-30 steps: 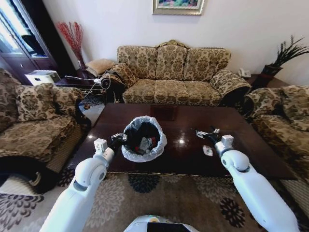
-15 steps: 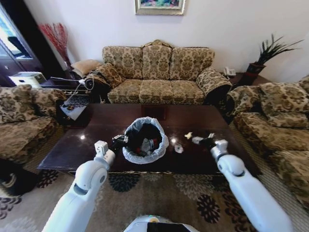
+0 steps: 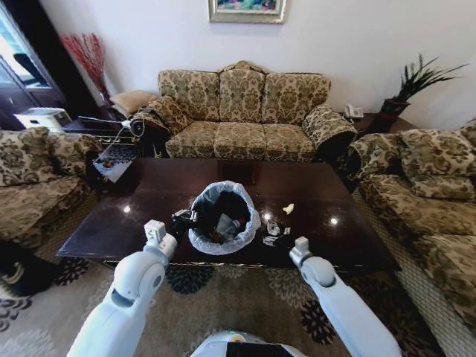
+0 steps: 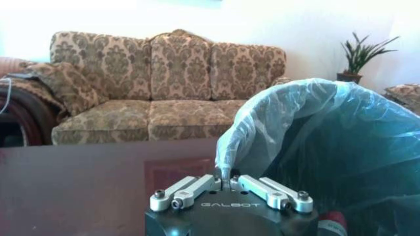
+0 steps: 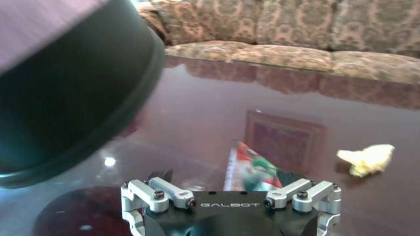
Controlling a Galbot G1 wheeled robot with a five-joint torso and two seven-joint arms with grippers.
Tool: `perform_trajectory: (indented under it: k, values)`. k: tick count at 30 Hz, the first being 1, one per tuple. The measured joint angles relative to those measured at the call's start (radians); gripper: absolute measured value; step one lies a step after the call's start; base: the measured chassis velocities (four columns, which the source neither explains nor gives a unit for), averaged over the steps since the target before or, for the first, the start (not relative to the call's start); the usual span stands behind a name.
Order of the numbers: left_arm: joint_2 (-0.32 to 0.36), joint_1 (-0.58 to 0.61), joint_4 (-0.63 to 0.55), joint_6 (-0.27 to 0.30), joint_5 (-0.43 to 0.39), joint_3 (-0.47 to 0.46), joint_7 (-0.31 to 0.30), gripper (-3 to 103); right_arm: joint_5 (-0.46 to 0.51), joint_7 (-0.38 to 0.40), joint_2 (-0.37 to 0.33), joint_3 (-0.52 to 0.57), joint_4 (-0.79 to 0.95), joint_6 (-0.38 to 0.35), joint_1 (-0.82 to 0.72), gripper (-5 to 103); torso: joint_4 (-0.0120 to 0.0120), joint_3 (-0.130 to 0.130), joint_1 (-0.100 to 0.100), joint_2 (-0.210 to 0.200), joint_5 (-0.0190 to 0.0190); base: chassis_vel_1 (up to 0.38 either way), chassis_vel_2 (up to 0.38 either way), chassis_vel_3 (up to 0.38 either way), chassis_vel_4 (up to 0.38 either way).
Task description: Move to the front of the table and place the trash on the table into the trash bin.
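The trash bin (image 3: 221,216), black with a whitish bag over its rim, stands on the dark glossy table (image 3: 156,197) and holds some trash. My left gripper (image 3: 182,219) is at the bin's left side, shut on the bag's rim (image 4: 226,162). A red-labelled item (image 4: 333,222) lies inside the bin. My right gripper (image 3: 280,233) is low over the table, just right of the bin, open above a clear printed wrapper (image 5: 257,172). A yellowish scrap (image 3: 288,209) (image 5: 367,159) lies farther back.
A patterned three-seat sofa (image 3: 242,119) stands behind the table. Matching armchairs sit at the left (image 3: 37,175) and the right (image 3: 424,178). A patterned carpet (image 3: 245,297) lies under me. A potted plant (image 3: 416,82) is at the back right.
The head camera swung right during the first half second. My right gripper has drawn back and left, from near the scrap to the wrapper beside the bin. The left gripper keeps hold of the bag rim.
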Motion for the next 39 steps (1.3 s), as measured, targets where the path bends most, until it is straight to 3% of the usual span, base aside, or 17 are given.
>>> perform_trajectory:
  k: [7, 11, 13, 15, 20, 23, 28, 29, 30, 34, 37, 39]
  values:
    - [-0.004, 0.007, -0.003, -0.009, 0.01, 0.0, 0.008, 1, -0.01, 0.014, 0.003, 0.005, -0.032, 0.006, 0.007, 103, -0.0001, 0.0, 0.0, 0.0, -0.0006, 0.0, 0.0, 0.0, 0.0]
    - [-0.015, 0.005, 0.002, -0.015, 0.018, 0.007, 0.009, 1, -0.01, 0.007, 0.01, 0.008, -0.066, 0.021, 0.016, 90, 0.0001, 0.0, 0.0, 0.0, -0.0006, 0.0, 0.0, 0.0, 0.0]
    - [-0.017, 0.006, 0.002, -0.015, 0.019, 0.008, 0.009, 1, -0.01, 0.007, 0.011, 0.009, -0.07, 0.022, 0.017, 90, 0.0001, 0.0, 0.0, 0.0, -0.0006, 0.0, 0.0, 0.0, 0.0]
    - [-0.019, 0.008, 0.002, -0.016, 0.022, 0.008, 0.01, 1, -0.01, 0.005, 0.013, 0.01, -0.087, 0.026, 0.023, 74, -0.0002, 0.0, 0.0, 0.0, -0.0004, 0.0, 0.0, 0.0, 0.0]
    - [-0.016, 0.009, 0.001, -0.016, 0.022, 0.003, 0.01, 1, -0.01, 0.005, 0.014, 0.011, -0.093, 0.029, 0.027, 63, -0.0001, 0.0, 0.0, 0.0, -0.0005, 0.0, 0.0, 0.0, 0.0]
    - [-0.015, 0.008, 0.001, -0.016, 0.022, 0.002, 0.01, 1, -0.014, 0.008, 0.015, 0.011, -0.092, 0.033, 0.028, 47, 0.0, 0.0, 0.0, 0.0, -0.0006, 0.0, 0.0, 0.0, 0.0]
    - [-0.018, 0.007, 0.001, -0.016, 0.022, 0.004, 0.011, 1, -0.022, 0.017, 0.015, 0.014, -0.084, 0.043, 0.026, 30, -0.0001, 0.0, 0.0, 0.0, -0.0005, 0.0, 0.0, 0.0, 0.0]
    - [-0.018, 0.008, 0.001, -0.016, 0.022, 0.005, 0.011, 1, -0.024, 0.025, 0.014, 0.019, -0.071, 0.048, 0.022, 30, -0.0001, 0.0, 0.0, 0.0, -0.0004, 0.0, 0.0, 0.0, 0.0]
    - [-0.018, 0.01, 0.0, -0.016, 0.022, 0.005, 0.011, 1, -0.024, 0.039, 0.012, 0.037, -0.03, 0.053, 0.014, 20, -0.0001, 0.0, 0.0, 0.0, -0.0003, 0.0, 0.0, 0.0, 0.0]
    - [-0.016, 0.013, -0.001, -0.016, 0.022, 0.004, 0.011, 1, -0.012, 0.064, -0.006, 0.094, 0.093, 0.053, -0.001, 12, 0.0, 0.0, 0.0, 0.0, -0.0006, 0.0, 0.0, 0.0, 0.0]
    - [-0.014, 0.014, 0.002, -0.016, 0.023, 0.004, 0.011, 1, 0.009, 0.094, -0.05, 0.146, 0.246, 0.056, 0.0, 5, -0.0001, 0.0, 0.0, 0.0, -0.0006, 0.0, 0.0, 0.0, 0.0]
    - [-0.015, 0.007, 0.019, -0.019, 0.03, 0.013, 0.016, 1, 0.086, 0.144, -0.116, 0.151, 0.423, 0.033, 0.029, 4, -0.0002, 0.0, 0.0, 0.0, -0.0008, 0.0, 0.0, 0.0, 0.0]
